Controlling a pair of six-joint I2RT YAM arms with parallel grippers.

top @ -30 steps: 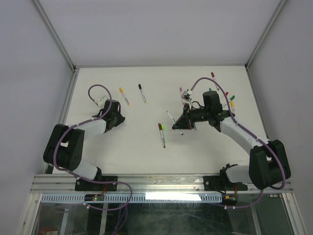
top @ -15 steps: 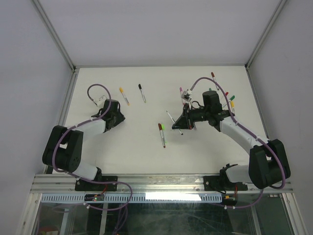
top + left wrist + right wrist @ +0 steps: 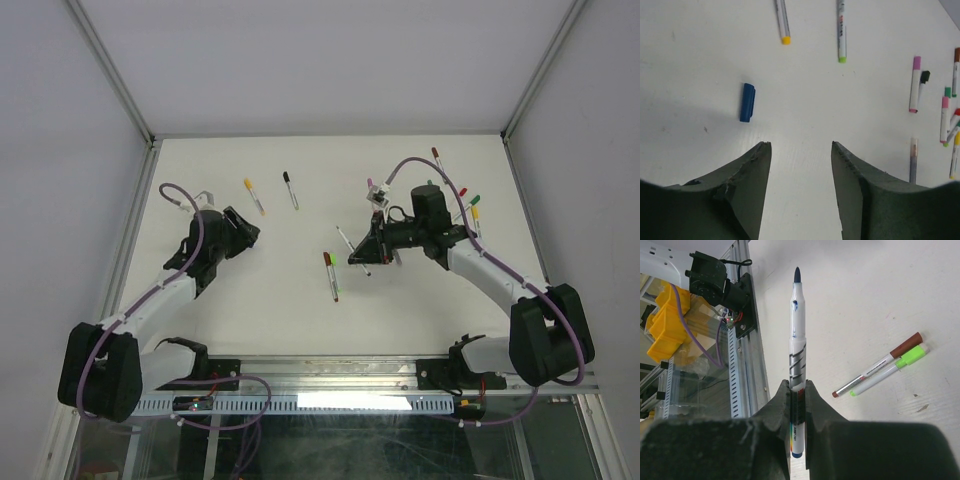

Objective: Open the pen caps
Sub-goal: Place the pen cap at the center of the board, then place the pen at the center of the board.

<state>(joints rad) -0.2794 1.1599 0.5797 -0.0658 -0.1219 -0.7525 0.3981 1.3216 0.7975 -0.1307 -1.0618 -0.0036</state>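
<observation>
**Bench** [image 3: 270, 315]: white and level, with marker pens scattered across it. The left arm [image 3: 160, 290] reaches to about 9 o'clock of the bench centre, the right arm [image 3: 490, 275] to about the centre itself.

**Left gripper** [image 3: 800, 150]: jaws spread with nothing between them, held over bare bench.

**Right gripper** [image 3: 797, 390]: jaws pinching the lower barrel of a blue-tipped pen [image 3: 796, 347]. The pen is held clear of the bench and its nib is bare.

**Pen caps:**
- One blue cap [image 3: 747, 102] lies loose on the bench at 10 o'clock of the left jaws, apart from every pen.
- A brown cap [image 3: 907, 341] and a green cap [image 3: 914, 355] sit on two pens lying side by side at 3 o'clock of the held pen.
- More capped pens lie at 2 o'clock in the left wrist view, among them a pink cap [image 3: 916, 62] and a black cap [image 3: 925, 76].

**Assessment:** the held pen is finished, and most of the lot remains capped.

**Recommendation:**
- Lay the open pen flat on bare bench, well apart from the loose cap and the brown-green pair, so it cannot roll into them.
- For the next pen, one set of jaws should clamp the barrel near the cap.
- The other set should close squarely on the cap alone and draw straight along the pen's axis.
- A skewed pull is likely to slip.
- Take the outer pen of the pair first.
</observation>
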